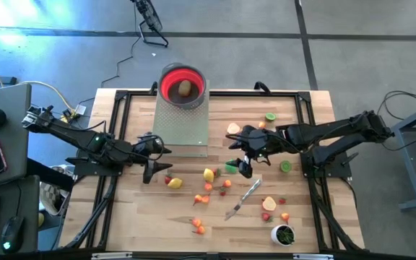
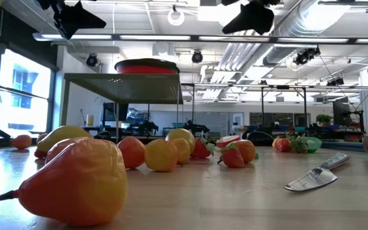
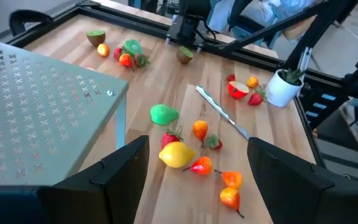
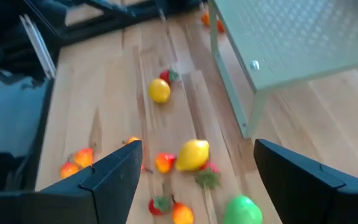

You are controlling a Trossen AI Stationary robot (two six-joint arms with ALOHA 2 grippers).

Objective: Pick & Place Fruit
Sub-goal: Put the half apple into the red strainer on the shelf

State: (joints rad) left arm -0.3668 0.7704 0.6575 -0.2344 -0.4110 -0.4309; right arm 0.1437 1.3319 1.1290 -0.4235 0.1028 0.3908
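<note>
The left arm reaches in from the table's left side, its left gripper above the left-centre with jaws spread wide, empty; the right arm stretches in from the right, right gripper near mid-table, likewise wide and empty.

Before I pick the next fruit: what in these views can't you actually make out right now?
- Red bowl: holds one tan piece; too small in the high view to name, and in the low view only the rim shows over the mesh stand.
- White cup: green contents too small to identify.
- Right wrist view: blurred, fruit types uncertain.
- Low view: both grippers cut off by the top edge; near fruit hides others.
</note>
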